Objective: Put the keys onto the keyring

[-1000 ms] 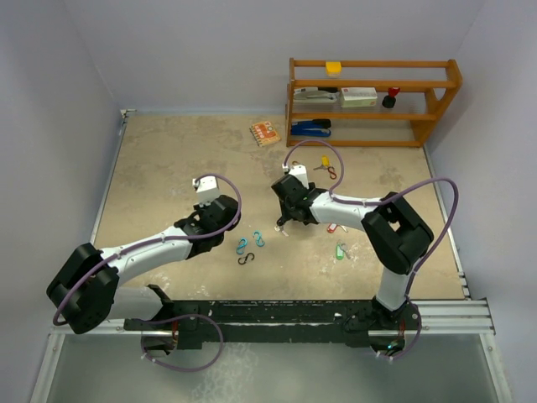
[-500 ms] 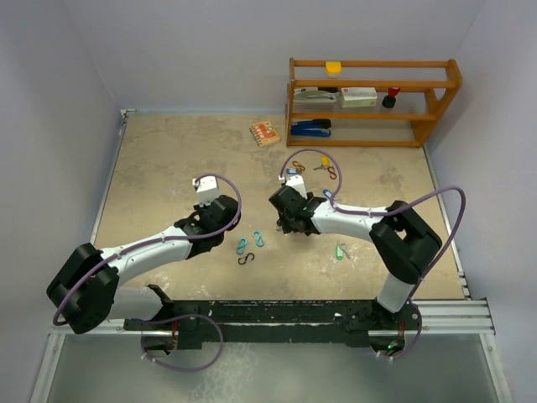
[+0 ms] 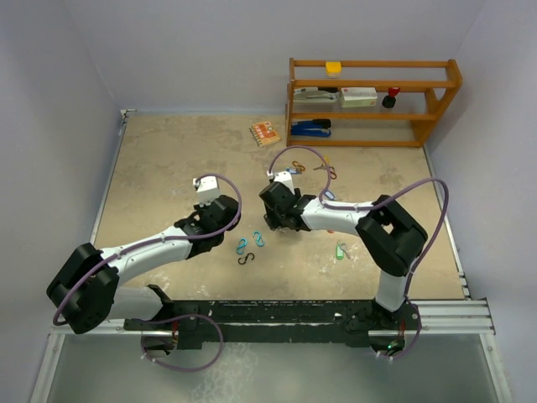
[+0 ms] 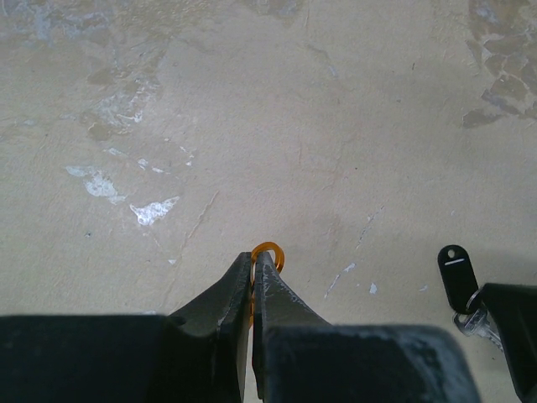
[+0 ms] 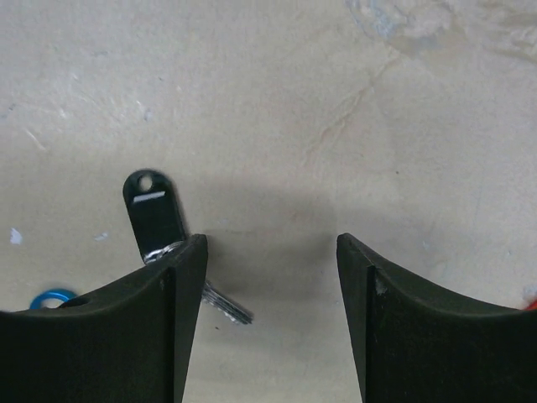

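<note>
Left end effector (image 4: 253,267): fingertips pressed together on a small orange keyring (image 4: 268,253). The ring sticks out just past the tips, low over the worktop (image 4: 277,109). Seen from above, this end effector (image 3: 225,225) sits left of centre, pointing toward the other arm.

Right end effector (image 5: 270,245): jaws stand well apart, with the end of the black-tagged key's shaft showing between them, but it grips nothing. From above it (image 3: 273,223) is near the middle of the worktop, close to the left one but not touching it.

Black-tagged key (image 5: 154,211): flat on the worktop mostly just outside the right end effector's left-hand finger (image 5: 172,319) as its own camera sees it. The tag points away from the finger. The metal shaft passes behind the fingertip and shows again below it. I cannot tell whether it touches the finger. The left wrist camera catches the same key (image 4: 457,270) at its right edge.

Green-tagged key (image 3: 341,250): lies well to the right, beside the right arm's elbow.

Three S-shaped clips (image 3: 249,246) lie between the two arms, nearer the bases.

Wooden shelf (image 3: 436,105) at the far right corner; blue stapler (image 3: 310,128) on its bottom level.
</note>
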